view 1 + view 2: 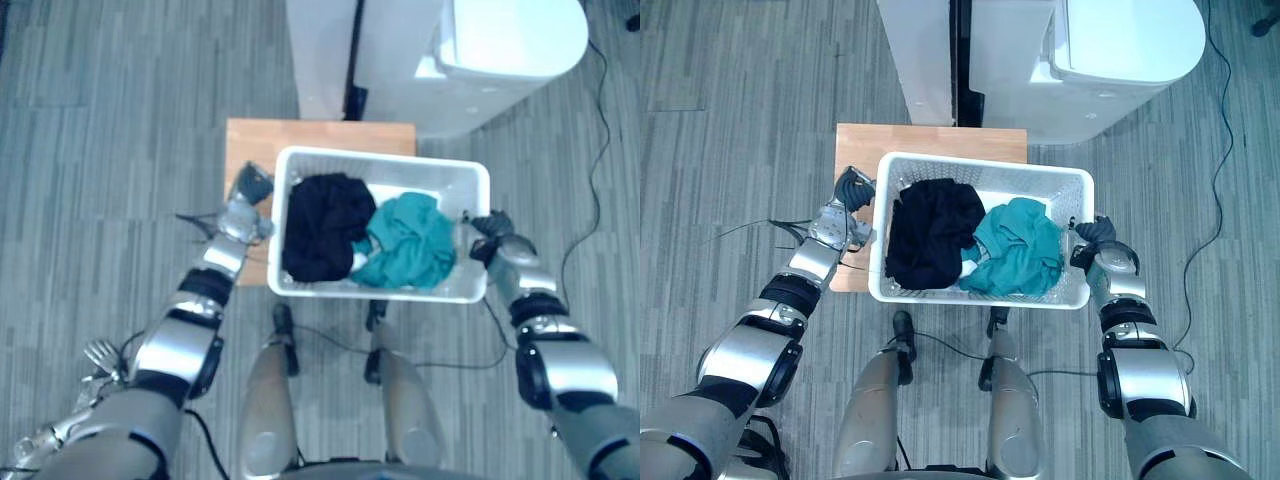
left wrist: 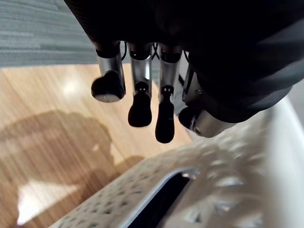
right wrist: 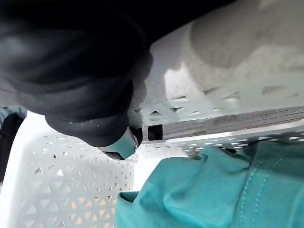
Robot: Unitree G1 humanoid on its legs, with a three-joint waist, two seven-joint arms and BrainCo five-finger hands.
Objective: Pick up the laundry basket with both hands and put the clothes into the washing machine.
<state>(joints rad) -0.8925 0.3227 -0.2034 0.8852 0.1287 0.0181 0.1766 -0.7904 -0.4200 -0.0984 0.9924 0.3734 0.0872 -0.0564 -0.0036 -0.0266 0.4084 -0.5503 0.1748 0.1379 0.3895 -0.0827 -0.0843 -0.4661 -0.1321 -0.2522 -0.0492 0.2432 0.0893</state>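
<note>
The white laundry basket [image 1: 380, 160] stands on a small wooden table [image 1: 248, 150] and holds black clothes [image 1: 320, 225] on its left and teal clothes [image 1: 410, 240] on its right. My left hand [image 1: 245, 205] hangs just outside the basket's left end. Its fingers [image 2: 140, 107] are straight over the table top, above the handle slot [image 2: 159, 202], touching nothing. My right hand [image 1: 495, 235] is at the basket's right end. Its thumb [image 3: 118, 142] is hooked over the rim against the inner wall, beside the teal cloth [image 3: 213, 190].
The white washing machine [image 1: 500, 50] stands just beyond the basket at the back right. A white cabinet [image 1: 320, 50] stands left of it with a dark gap between. Grey plank floor [image 1: 100, 150] surrounds the table.
</note>
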